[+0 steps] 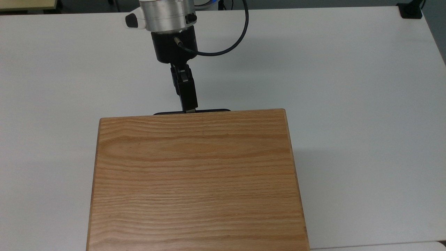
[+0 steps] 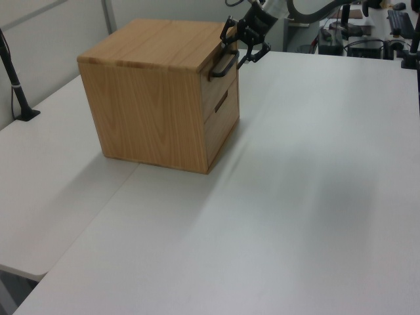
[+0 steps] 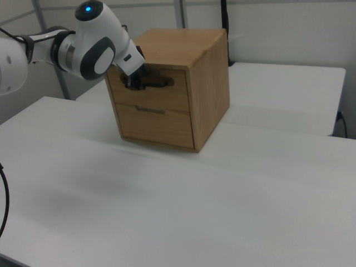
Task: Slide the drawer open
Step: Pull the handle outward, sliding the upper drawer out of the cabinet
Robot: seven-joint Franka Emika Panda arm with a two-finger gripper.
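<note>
The arm reaches down at a slant, its end effector (image 2: 237, 48) spread around the drawer's (image 3: 149, 92) handle (image 2: 223, 66).

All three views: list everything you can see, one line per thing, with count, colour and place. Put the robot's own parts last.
table: one, white, under everything.
cabinet: one, oak-grain, on the table; two drawer fronts, both flush.
drawer: one, light oak, upper slot of the cabinet, closed.
handle: one, black, long, on the upper drawer's front.
lower drawer: one, oak, below it, with a dark slot pull.
black post: one, at the left view's left table edge.
arm: one, white and grey, reaching to the cabinet front.
gripper: one, black, at the handle.
</note>
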